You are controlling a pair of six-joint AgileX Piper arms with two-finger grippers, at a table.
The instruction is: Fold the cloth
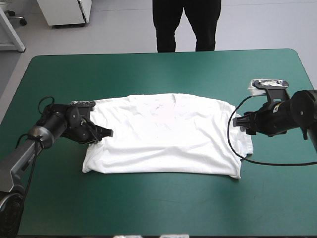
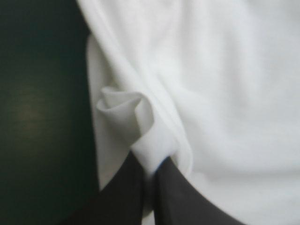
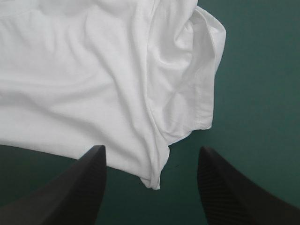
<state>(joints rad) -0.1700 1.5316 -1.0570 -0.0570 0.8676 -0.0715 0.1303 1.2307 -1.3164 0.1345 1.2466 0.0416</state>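
White cloth: the T-shirt (image 1: 163,134) lies spread flat mid-table on the teal-green cover (image 1: 148,213).
Handling: looks light, soft and limp, so it will likely sag and wrinkle once lifted; hems and corners are the best holds.
Left gripper (image 2: 151,173): pinched tight on a raised fold at the shirt's left edge.
Right gripper (image 3: 151,149): fingers wide apart and empty, with a shirt corner between them.
Writing: none readable.

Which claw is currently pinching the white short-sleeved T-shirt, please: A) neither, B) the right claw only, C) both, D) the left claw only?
D: the left claw is shut on a fold of the white short-sleeved T-shirt, while the right claw stands open.
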